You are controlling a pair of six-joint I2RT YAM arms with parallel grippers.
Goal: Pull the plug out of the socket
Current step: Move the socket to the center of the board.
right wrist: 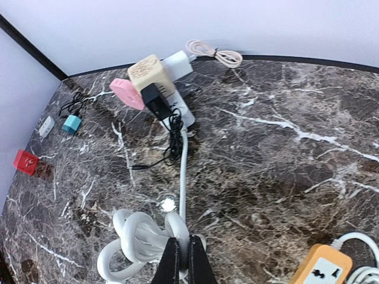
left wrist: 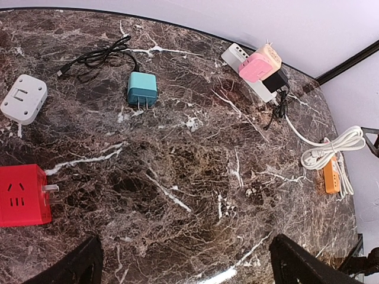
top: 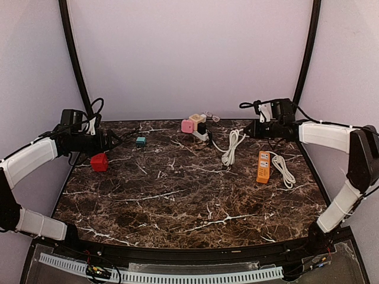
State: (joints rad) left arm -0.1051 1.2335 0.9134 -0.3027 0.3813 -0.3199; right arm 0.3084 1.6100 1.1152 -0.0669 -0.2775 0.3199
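The right gripper (right wrist: pixel 182 263) is hanging shut over the coiled cord (right wrist: pixel 136 236); the left gripper (left wrist: pixel 186 269) is gaping wide. Nothing is pinning the power strip (right wrist: pixel 185 111) at the table's far edge, so a pull may be dragging it along

- Open run across the marble table's (top: pixel 177 201) middle and near half.
- A coiled white cord (right wrist: pixel 133 231) lies between the right gripper (right wrist: pixel 182 251) and the white strip (right wrist: pixel 185 107).
- The orange strip (top: pixel 263 167) flanks the right.
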